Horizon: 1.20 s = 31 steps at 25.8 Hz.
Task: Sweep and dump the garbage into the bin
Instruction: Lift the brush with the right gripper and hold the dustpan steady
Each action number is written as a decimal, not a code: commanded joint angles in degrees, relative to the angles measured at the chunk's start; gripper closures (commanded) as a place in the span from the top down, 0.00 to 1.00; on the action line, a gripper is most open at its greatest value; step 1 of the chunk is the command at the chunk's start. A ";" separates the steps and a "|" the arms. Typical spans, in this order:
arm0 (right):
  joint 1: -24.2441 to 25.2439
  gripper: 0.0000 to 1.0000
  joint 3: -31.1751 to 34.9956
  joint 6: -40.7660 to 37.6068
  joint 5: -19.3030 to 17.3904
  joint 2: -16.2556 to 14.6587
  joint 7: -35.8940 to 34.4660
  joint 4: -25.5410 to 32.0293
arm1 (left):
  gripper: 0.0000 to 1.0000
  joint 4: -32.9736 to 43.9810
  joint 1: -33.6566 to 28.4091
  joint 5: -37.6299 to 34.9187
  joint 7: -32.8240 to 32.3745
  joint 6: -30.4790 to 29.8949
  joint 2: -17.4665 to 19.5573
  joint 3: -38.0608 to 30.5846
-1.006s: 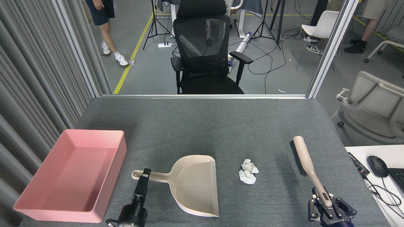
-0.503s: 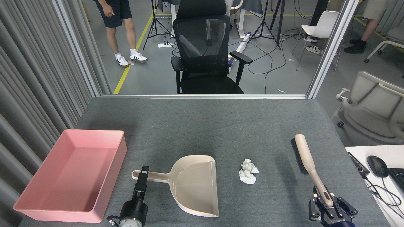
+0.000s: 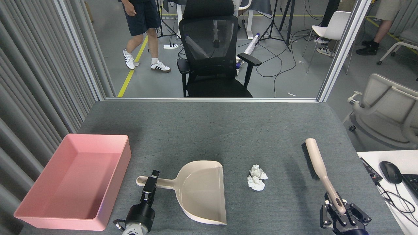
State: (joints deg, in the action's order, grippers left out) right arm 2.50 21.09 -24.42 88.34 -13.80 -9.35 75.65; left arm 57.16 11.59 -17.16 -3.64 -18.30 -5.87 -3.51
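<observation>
1. my left gripper (image 3: pixel 152 181) has slid a little toward the pan side of the dustpan (image 3: pixel 200 192) handle over the last second; the fingers sit at the handle near its round end, but seen end-on and dark, so i cannot tell whether they are closed on it or just straddling it.
2. my right gripper (image 3: pixel 338 209) is clamped on the handle of the brush (image 3: pixel 318 166), and the brush head has crept slightly up and away from me, bristles facing left toward the mess.
3. the garbage (image 3: pixel 257 177), two white tissue wads touching each other, lies on the grey table (image 3: pixel 209 130) between the dustpan's open lip and the brush, nearer the dustpan; it hasn't budged.
4. the bin (image 3: pixel 42 213) sits at the left, just beside the dustpan handle, nothing in it.
5. my read: both tools are only being lined up, no sweeping yet. next i'd want the pan steadied before the brush pushes the wads left.
6. a person (image 3: pixel 143 29) has walked across the background, beyond the table.
</observation>
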 commanded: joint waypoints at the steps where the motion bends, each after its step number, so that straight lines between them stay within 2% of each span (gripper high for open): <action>1: 0.05 0.31 0.00 -0.01 -0.01 0.00 0.03 0.20 | 0.53 -1.08 0.09 1.69 -3.83 -1.13 -0.54 -3.08; 6: 0.05 0.32 0.00 -0.01 -0.01 0.09 0.03 0.38 | 0.52 -1.08 0.53 1.51 -5.24 -1.57 -0.54 -4.05; 11: 0.14 0.33 0.00 -0.01 -0.01 0.00 0.12 0.73 | 0.43 -1.08 0.53 1.69 -5.77 -2.09 -1.07 -4.22; 17: 0.58 0.32 0.00 -0.10 -0.01 0.00 -0.06 1.87 | 0.42 -1.08 0.45 1.51 -5.77 -3.06 -0.98 -4.22; 23: 0.66 0.32 0.00 -0.01 -0.01 0.27 -0.23 2.57 | 0.32 -1.17 0.45 1.69 -5.77 -5.08 -0.98 -4.31; 26: 1.02 0.32 0.00 -0.01 -0.01 0.35 -0.32 2.66 | 0.22 -2.49 0.45 1.42 -5.24 -7.63 -1.07 -4.22; 31: 1.90 0.32 0.00 -0.01 -0.01 0.71 -1.02 3.37 | 0.17 -4.07 0.45 1.42 -4.63 -9.04 -1.07 -4.22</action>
State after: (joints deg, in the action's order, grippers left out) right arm 3.96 21.09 -24.42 88.34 -13.31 -9.99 78.62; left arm 53.78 12.03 -15.71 -8.55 -26.51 -6.93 -7.75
